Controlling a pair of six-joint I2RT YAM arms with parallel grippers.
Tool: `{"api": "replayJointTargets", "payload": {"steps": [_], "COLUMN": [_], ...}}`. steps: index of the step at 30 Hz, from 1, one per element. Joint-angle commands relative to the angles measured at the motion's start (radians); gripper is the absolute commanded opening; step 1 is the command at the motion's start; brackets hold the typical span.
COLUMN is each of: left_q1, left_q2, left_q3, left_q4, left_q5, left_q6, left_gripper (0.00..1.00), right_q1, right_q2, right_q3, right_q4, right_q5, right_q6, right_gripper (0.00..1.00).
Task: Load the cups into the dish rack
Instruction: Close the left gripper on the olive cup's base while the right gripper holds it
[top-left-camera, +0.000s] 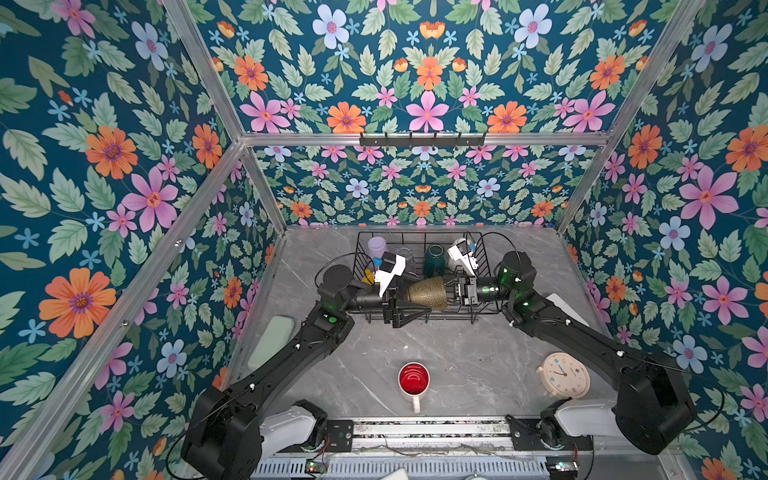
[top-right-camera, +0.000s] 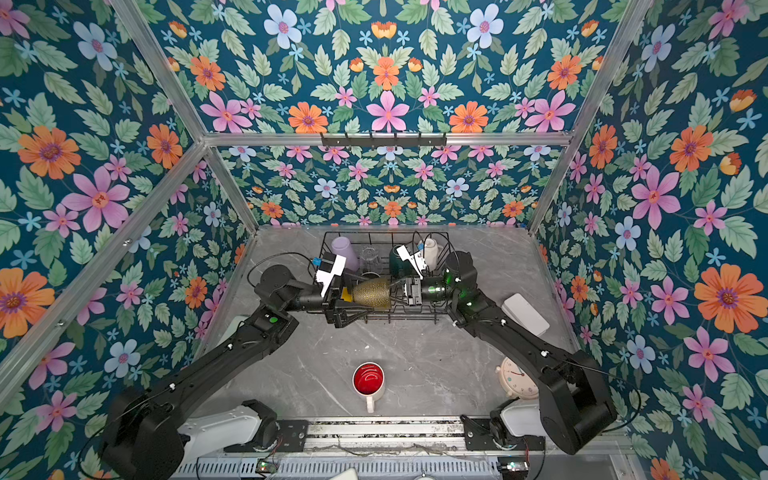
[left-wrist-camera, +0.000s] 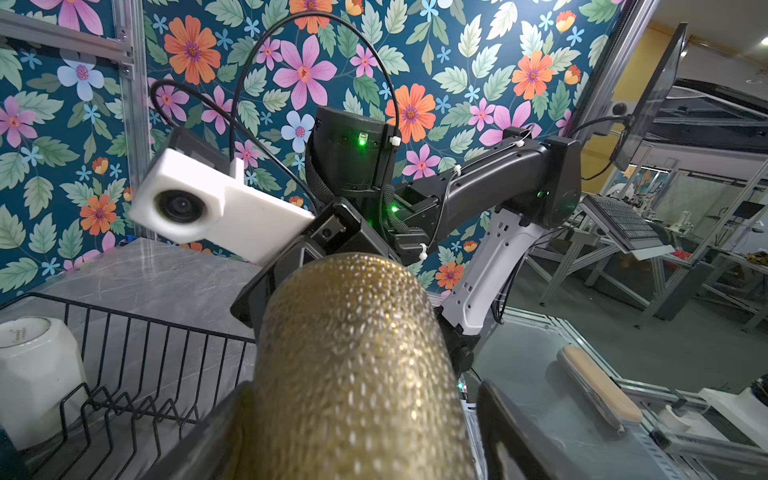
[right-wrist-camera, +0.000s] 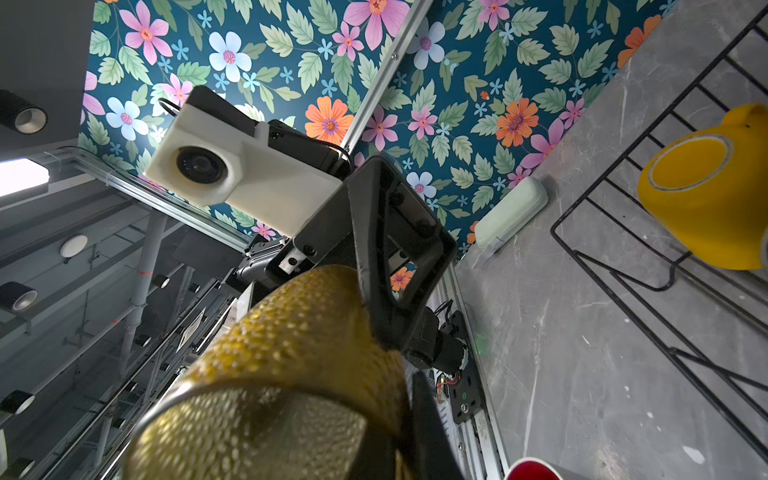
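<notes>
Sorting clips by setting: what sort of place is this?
Likely a lab booth staged as a kitchen: flowered walls on metal framing, a dish rack on a counter, workshop benches beyond.

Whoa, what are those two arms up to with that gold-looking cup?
The right one holds the olive glass sideways between them over the dish rack. The right gripper pinches its rim, while the left gripper has open jaws around its narrow base end. The lilac tumbler and teal mug are in the rack; the red-lined white mug sits on the table.
</notes>
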Motion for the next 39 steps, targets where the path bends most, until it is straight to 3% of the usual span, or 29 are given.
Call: {"api": "replayJointTargets", "payload": {"steps": [1,16,19,23,26,27,33,39], "left_q1": [-0.001,-0.001,0.000,-0.001,0.000,0.000,0.000,0.000], "left_q2": [-0.001,0.009,0.005,-0.007,-0.022,-0.026,-0.066,-0.104], "left_q3": [0.005,0.002,0.005,0.003,0.005,0.008,0.014,0.060], "left_q4": [0.038,0.063,0.065,0.067,0.064,0.055,-0.013,-0.221], "left_q5": [0.036,0.032,0.032,0.024,0.023,0.020,-0.016,-0.130], "left_q6": [-0.003,-0.020,-0.018,-0.014,-0.012,-0.006,0.033,0.158], "left_gripper": [0.81,0.58,0.46,0.24,0.03,0.00,0.00,0.00], "right_q1": [0.004,0.018,0.018,0.017,0.016,0.015,-0.027,-0.128], "right_q2": [0.013,0.045,0.045,0.044,0.041,0.039,0.007,-0.092], "right_q3": [0.011,0.015,0.014,0.014,0.012,0.013,-0.011,-0.071], "right_q4": [0.071,0.105,0.087,0.053,0.030,0.025,-0.003,-0.120], "right_q5": [0.020,0.040,0.054,0.081,0.095,0.098,0.125,0.180], "right_q6": [0.033,0.069,0.068,0.058,0.049,0.051,0.063,0.024], "right_gripper": [0.00,0.00,0.00,0.14,0.19,0.20,0.25,0.45]}}
